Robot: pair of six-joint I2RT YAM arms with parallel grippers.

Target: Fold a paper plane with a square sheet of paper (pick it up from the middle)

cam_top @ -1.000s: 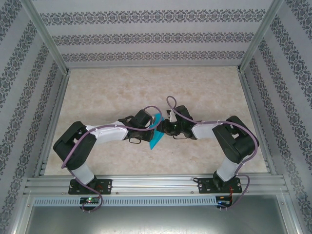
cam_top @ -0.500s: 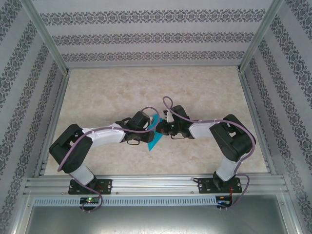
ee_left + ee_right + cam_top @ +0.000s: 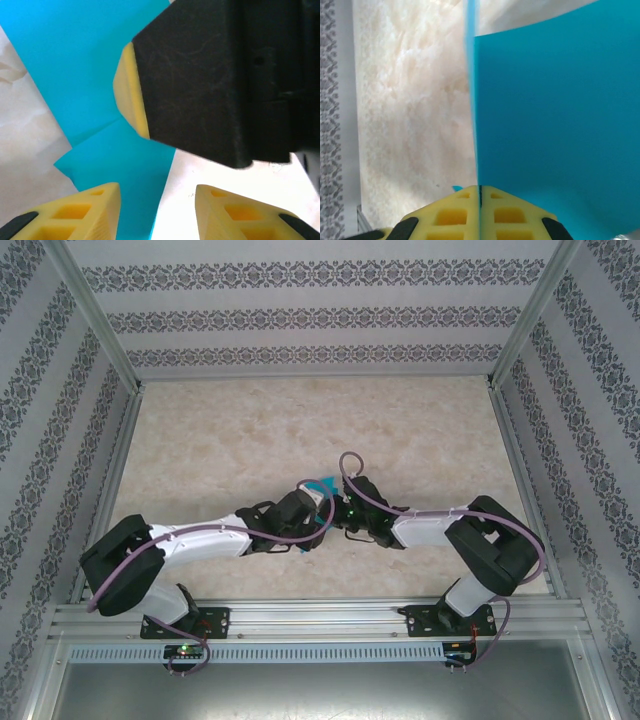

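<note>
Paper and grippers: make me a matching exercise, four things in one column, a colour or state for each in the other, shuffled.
Column one:
1. left gripper
2. right gripper
3. paper
4. table

Column two:
A. teal-blue
B. shut on the paper
C. beige, marbled
D. open

Pairs: 1-D, 2-B, 3-A, 4-C
</note>
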